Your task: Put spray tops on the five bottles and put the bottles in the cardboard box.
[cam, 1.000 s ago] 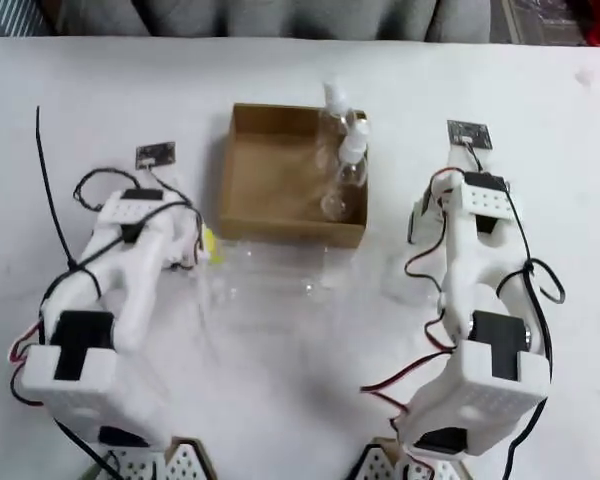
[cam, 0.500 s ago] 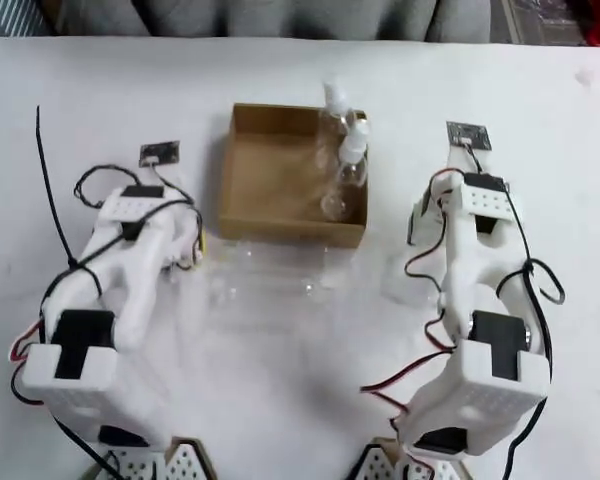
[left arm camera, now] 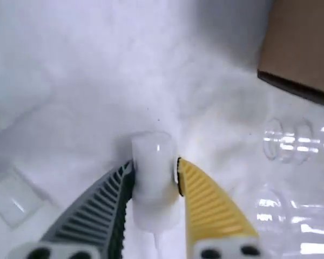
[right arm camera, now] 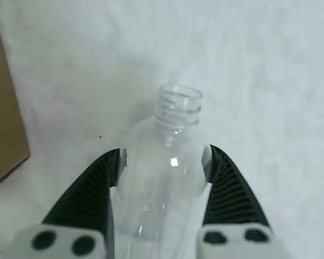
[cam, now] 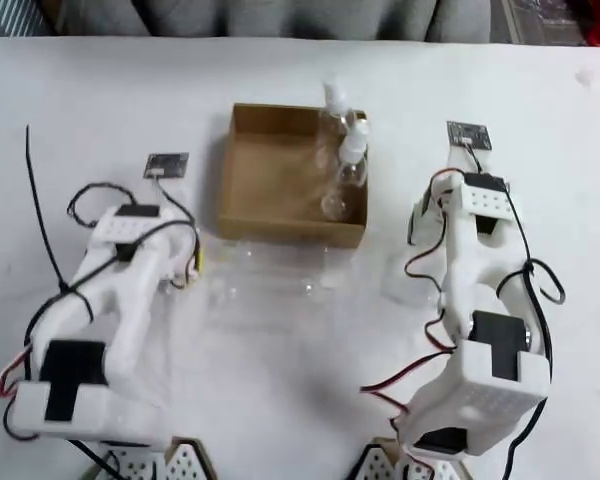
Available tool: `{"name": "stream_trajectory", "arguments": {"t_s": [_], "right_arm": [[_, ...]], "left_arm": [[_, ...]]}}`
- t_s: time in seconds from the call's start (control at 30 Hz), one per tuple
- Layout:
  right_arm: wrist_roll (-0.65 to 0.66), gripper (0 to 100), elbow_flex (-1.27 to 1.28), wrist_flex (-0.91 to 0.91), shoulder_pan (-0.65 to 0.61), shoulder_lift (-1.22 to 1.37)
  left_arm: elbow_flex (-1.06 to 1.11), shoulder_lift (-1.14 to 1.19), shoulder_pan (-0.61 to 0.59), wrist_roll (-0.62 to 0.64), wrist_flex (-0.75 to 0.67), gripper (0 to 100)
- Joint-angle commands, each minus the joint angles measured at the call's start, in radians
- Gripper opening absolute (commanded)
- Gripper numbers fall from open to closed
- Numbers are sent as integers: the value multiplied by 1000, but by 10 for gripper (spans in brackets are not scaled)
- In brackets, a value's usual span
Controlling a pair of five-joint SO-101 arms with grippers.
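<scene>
Now the left end effector (left arm camera: 154,165) grips a white plastic spray top (left arm camera: 151,186), and the right end effector (right arm camera: 164,156) grips a clear open-necked plastic bottle (right arm camera: 170,178).

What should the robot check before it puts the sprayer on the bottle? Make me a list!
1. Grip on the spray top: ok, the left gripper pinches it from both sides.
2. Grip on the bottle: ok, the right gripper has a finger against each side.
3. The neck is free: ok, nothing on its threads.
4. Top lined up over the neck: not ok, the two grippers are far apart.
5. Room in the cardboard box: ok, two capped bottles stand along one wall.
6. Bottle upright: cannot tell.
</scene>
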Motion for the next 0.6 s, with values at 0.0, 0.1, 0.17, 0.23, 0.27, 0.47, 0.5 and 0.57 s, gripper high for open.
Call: {"name": "stream_trajectory", "arguments": {"t_s": [0.0,0.1,0.17,0.23,0.27,0.47,0.5,0.57], "right_arm": [[11,15,-6,4,1,-18],[11,15,-15,54,1,-39],[11,15,-6,67,-2,-76],[11,15,3,94,1,-122],[11,15,9,102,1,-151],[44,15,98,143,-5,-358],[46,15,120,143,-5,-394],[51,15,155,143,-7,-464]], "left_arm": [[75,-142,7,-9,-114,20],[109,-171,7,-9,-152,20],[118,-183,4,-9,-158,20],[120,-185,-1,-9,-158,20],[118,-185,-1,-9,-158,20],[126,-222,-8,-9,-155,20],[137,-234,-16,-9,-160,20],[150,-263,-28,-9,-160,20]]}}
